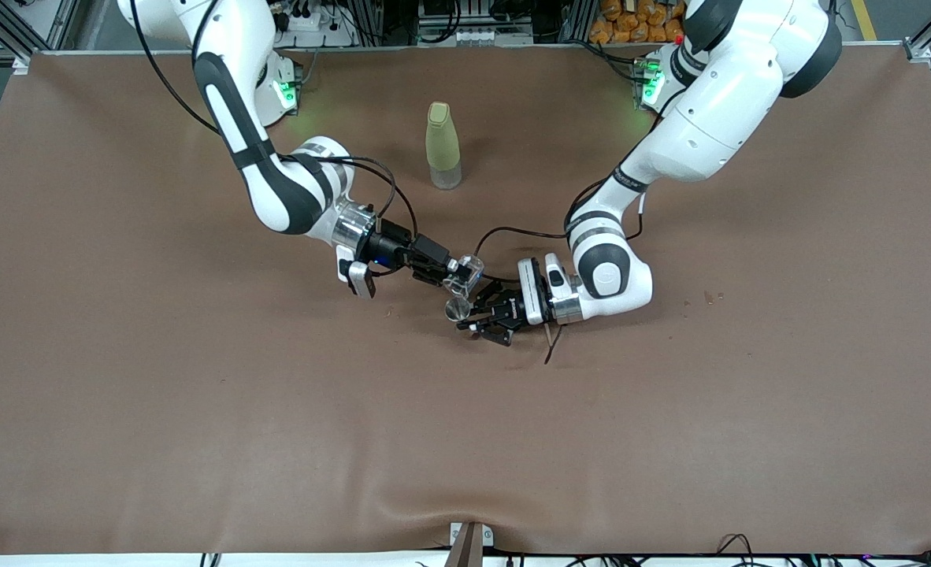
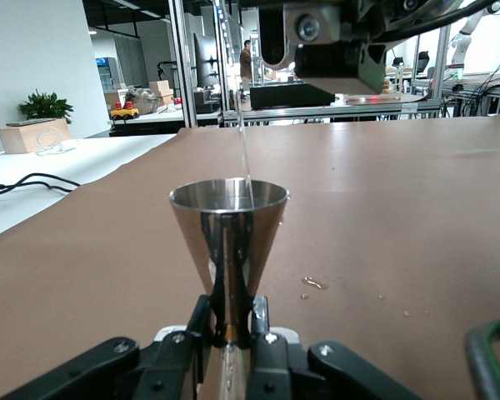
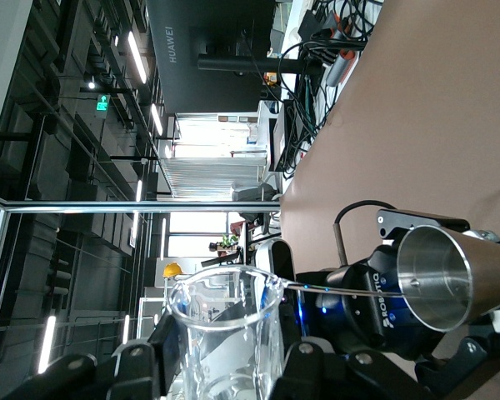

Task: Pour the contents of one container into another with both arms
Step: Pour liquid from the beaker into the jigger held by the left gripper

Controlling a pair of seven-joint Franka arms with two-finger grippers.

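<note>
My right gripper (image 1: 451, 272) is shut on the tiny clear glass cup (image 1: 467, 273), which is tipped just above the silvery hourglass measure (image 1: 458, 308). My left gripper (image 1: 475, 315) is shut on the measure's narrow waist and holds it upright, low over the middle of the table. In the left wrist view a thin stream of clear liquid falls into the measure (image 2: 229, 225), held by the left gripper (image 2: 233, 323). The right wrist view shows the cup (image 3: 225, 321) in the right gripper (image 3: 229, 360), with the stream running from its lip to the measure (image 3: 440, 275).
The tall yellow-green bottle (image 1: 443, 146) stands upright farther from the front camera than both grippers. A few spilled drops (image 2: 312, 283) lie on the brown table cover (image 1: 198, 409) by the measure. More small marks (image 1: 711, 297) sit toward the left arm's end.
</note>
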